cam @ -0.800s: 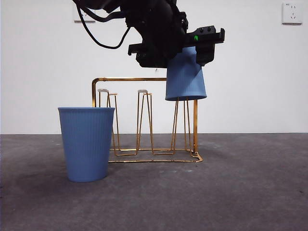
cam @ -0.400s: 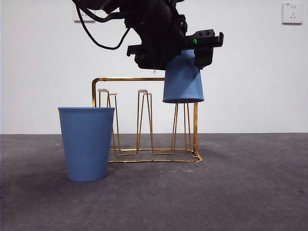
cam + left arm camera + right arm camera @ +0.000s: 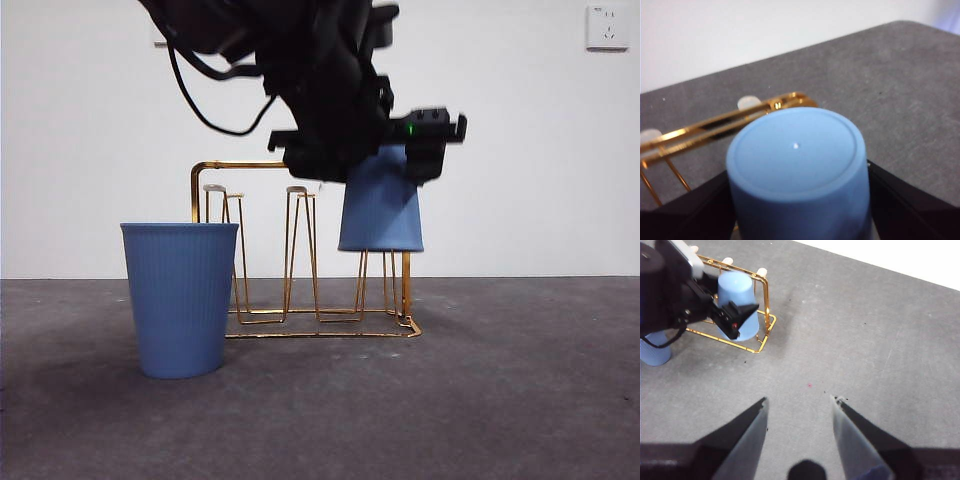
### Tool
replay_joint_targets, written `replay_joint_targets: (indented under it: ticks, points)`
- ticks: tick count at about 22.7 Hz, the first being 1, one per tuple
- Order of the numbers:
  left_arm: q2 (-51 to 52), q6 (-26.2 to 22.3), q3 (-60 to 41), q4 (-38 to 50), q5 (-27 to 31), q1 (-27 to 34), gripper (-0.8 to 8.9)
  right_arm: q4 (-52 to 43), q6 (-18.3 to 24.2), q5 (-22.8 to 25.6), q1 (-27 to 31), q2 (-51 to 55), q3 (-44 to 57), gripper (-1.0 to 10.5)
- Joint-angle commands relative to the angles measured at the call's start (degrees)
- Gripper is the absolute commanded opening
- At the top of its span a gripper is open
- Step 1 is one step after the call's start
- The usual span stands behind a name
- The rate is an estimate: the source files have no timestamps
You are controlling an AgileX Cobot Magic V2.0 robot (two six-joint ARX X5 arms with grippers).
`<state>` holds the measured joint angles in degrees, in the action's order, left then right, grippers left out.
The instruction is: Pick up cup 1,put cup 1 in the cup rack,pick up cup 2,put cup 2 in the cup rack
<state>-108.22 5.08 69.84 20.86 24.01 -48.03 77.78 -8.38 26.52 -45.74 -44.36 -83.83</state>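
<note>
Cup 1 [image 3: 380, 215], a ribbed blue cup, hangs upside down with my left gripper [image 3: 375, 150] shut on its sides near the base. Its rim has come down over the right-hand peg of the gold wire cup rack [image 3: 270, 165]. The left wrist view shows the cup's flat base [image 3: 797, 150] between the black jaws, with the rack's top bar [image 3: 715, 125] beside it. Cup 2 [image 3: 180, 300], the same blue, stands upright on the table left of the rack and in front of its left end. My right gripper [image 3: 799, 400] hovers open and empty, far from the rack [image 3: 765, 295].
The grey table [image 3: 520, 380] stretches right of the rack and in front of it. A wall socket [image 3: 607, 27] sits high on the white wall. The left arm's dark bulk and cables hang above the rack's middle.
The left gripper has moved down with the inverted cup, so its rim now sits lower over the right peg. The upright cup and the rack have not moved.
</note>
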Motion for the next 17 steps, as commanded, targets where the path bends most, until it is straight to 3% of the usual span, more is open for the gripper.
replay_joint_targets:
  ticks: [1, 17]
  points:
    - [-1.2, 2.0, -0.1, -0.4, -0.2, 0.0, -0.08, 1.2, -0.7, 0.0, 0.0, 0.2, 0.5, 2.2]
    - [-4.8, 5.9, -0.1, -4.9, -1.1, 0.1, -0.08, 1.2, -0.7, 0.1, 0.0, 0.1, 0.5, 2.2]
